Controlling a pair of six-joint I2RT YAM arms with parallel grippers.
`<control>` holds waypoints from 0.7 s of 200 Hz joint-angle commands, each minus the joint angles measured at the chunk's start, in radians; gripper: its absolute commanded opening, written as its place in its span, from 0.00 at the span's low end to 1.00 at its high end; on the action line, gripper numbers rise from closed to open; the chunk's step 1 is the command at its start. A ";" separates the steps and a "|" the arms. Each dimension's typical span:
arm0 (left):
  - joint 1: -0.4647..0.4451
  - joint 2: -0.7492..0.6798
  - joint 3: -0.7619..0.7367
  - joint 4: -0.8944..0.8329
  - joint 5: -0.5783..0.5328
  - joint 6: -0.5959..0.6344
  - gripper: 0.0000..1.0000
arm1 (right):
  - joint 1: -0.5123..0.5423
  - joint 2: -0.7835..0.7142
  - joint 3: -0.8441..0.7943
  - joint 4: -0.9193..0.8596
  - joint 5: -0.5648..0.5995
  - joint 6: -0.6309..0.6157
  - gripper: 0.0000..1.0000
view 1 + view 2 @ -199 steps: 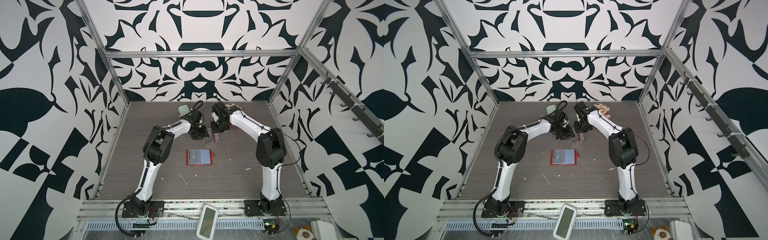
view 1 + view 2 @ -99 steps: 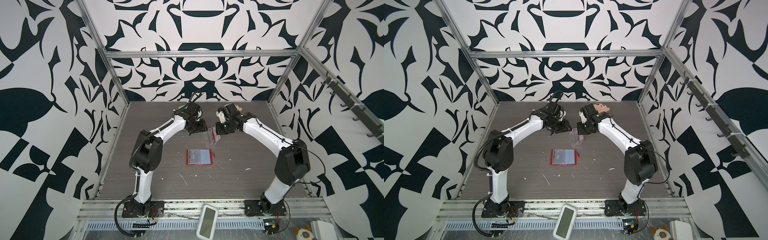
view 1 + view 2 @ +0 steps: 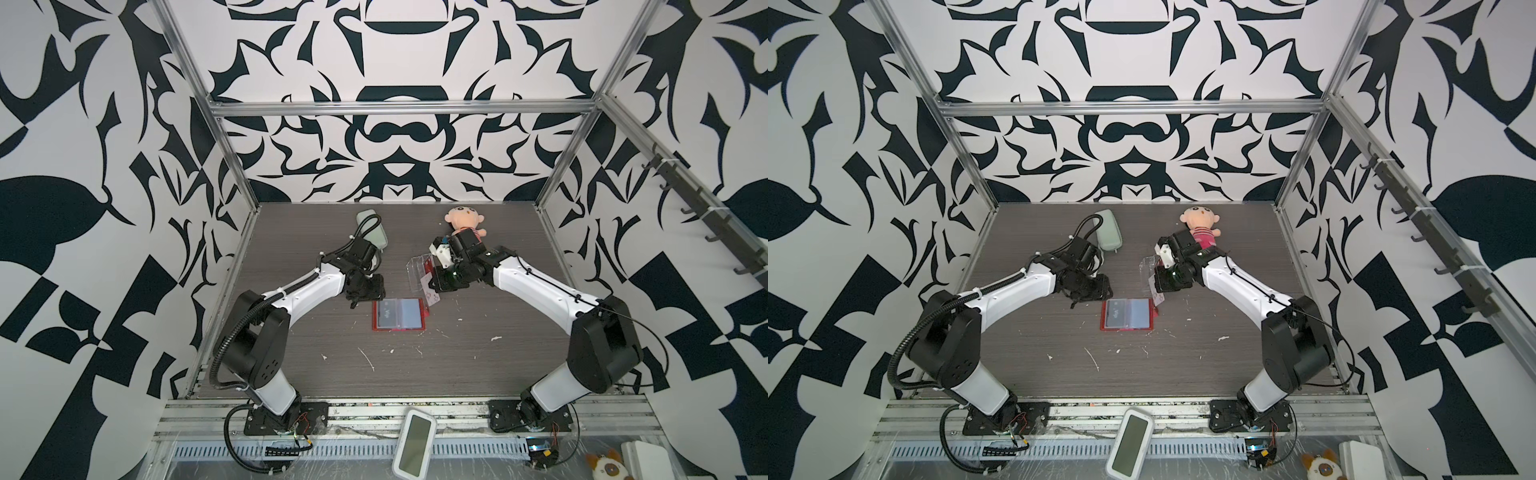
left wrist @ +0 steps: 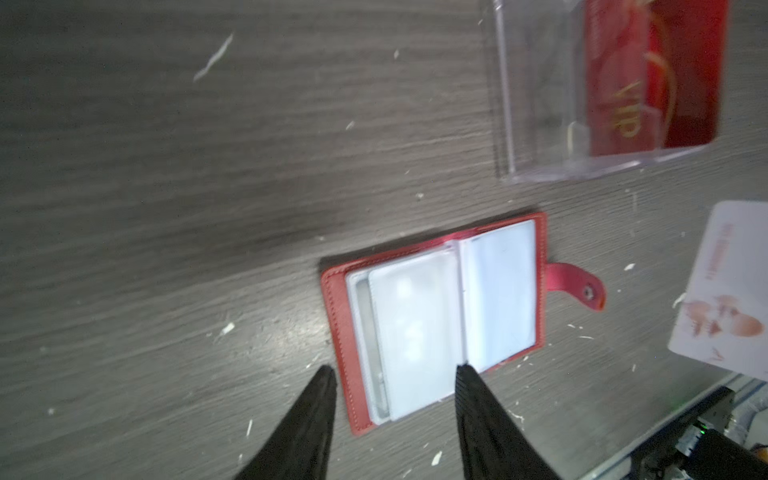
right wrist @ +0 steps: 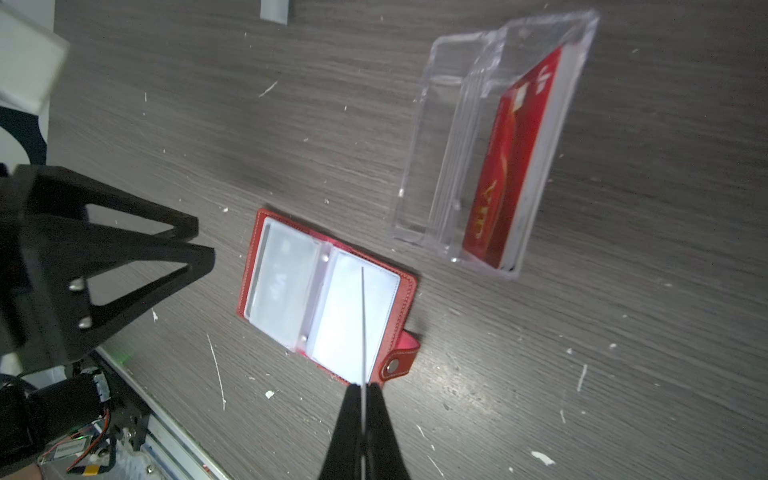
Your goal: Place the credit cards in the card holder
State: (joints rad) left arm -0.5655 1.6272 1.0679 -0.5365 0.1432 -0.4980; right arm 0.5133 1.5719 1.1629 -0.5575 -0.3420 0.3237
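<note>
On table [image 3: 332,332], open red card holder [image 3: 400,314]

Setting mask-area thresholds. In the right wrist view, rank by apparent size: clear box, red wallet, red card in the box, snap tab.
1. clear box
2. red wallet
3. red card, seen at a slant
4. snap tab
Box stands taller, nearer the camera; that may inflate it.
</note>
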 commanded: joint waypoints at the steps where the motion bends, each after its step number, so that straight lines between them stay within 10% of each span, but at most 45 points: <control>1: 0.014 -0.056 -0.086 0.060 0.028 -0.048 0.49 | 0.030 -0.015 -0.025 0.076 -0.048 0.036 0.00; 140: 0.021 -0.029 -0.307 0.315 0.127 -0.171 0.36 | 0.087 0.159 -0.127 0.326 -0.203 0.229 0.00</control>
State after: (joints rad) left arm -0.5491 1.5711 0.7784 -0.2501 0.2539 -0.6430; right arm 0.5900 1.7237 1.0374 -0.2955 -0.5041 0.5144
